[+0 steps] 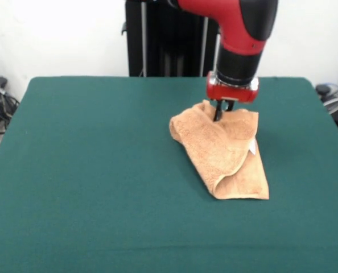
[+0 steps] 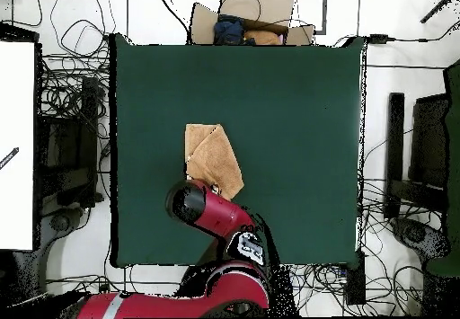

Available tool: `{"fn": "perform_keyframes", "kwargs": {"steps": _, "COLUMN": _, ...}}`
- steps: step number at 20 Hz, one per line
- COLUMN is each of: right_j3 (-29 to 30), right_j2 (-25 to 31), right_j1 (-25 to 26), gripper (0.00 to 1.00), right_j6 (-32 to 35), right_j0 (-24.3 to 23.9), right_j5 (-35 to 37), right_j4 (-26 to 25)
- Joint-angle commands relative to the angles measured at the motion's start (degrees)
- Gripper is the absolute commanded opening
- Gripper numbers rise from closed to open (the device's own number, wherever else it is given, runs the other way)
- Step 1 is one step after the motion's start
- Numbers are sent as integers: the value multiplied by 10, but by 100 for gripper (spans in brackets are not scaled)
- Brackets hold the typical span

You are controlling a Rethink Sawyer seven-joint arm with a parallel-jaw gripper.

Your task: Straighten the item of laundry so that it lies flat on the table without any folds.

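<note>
The item of laundry is a peach-orange towel lying folded over itself on the table, right of centre, with a white tag at its right edge. One flap lies diagonally over the other and a rounded fold faces the front. In the overhead view the item of laundry shows as two overlapping layers. My gripper comes down from the red arm onto the towel's far edge, its tip pressed into the cloth, which bunches up a little around it. In the overhead view the arm's head hides the gripper and the towel's nearest corner.
The dark green table stretches far beyond the towel on every side. Cables, black stands and a cardboard box lie on the floor around the table. The robot's pedestal stands behind the far table edge.
</note>
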Motion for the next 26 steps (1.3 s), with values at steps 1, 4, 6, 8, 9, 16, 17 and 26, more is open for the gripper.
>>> {"fn": "perform_keyframes", "kwargs": {"steps": 1, "right_j3": -22, "right_j2": 47, "right_j1": 43, "gripper": 0, "right_j6": 117, "right_j0": -6, "right_j5": -38, "right_j4": -18}}
{"fn": "perform_keyframes", "kwargs": {"steps": 4, "right_j3": -29, "right_j2": 50, "right_j1": 51, "gripper": 0, "right_j6": 111, "right_j0": -12, "right_j5": -36, "right_j4": -19}}
{"fn": "perform_keyframes", "kwargs": {"steps": 6, "right_j3": -30, "right_j2": 53, "right_j1": 56, "gripper": 0, "right_j6": 116, "right_j0": -12, "right_j5": -41, "right_j4": -18}}
{"fn": "perform_keyframes", "kwargs": {"steps": 8, "right_j3": -29, "right_j2": 53, "right_j1": 58, "gripper": 0, "right_j6": 121, "right_j0": -8, "right_j5": -46, "right_j4": -17}}
{"fn": "perform_keyframes", "kwargs": {"steps": 9, "right_j3": -28, "right_j2": 53, "right_j1": 59, "gripper": 0, "right_j6": 124, "right_j0": -6, "right_j5": -48, "right_j4": -17}}
{"fn": "perform_keyframes", "kwargs": {"steps": 16, "right_j3": 1, "right_j2": 53, "right_j1": 17, "gripper": 0, "right_j6": 145, "right_j0": 18, "right_j5": -13, "right_j4": 2}}
{"fn": "perform_keyframes", "kwargs": {"steps": 17, "right_j3": 7, "right_j2": 53, "right_j1": 7, "gripper": 0, "right_j6": 151, "right_j0": 23, "right_j5": -5, "right_j4": 7}}
{"fn": "perform_keyframes", "kwargs": {"steps": 26, "right_j3": 37, "right_j2": 29, "right_j1": -79, "gripper": 0, "right_j6": 196, "right_j0": 81, "right_j5": 98, "right_j4": 45}}
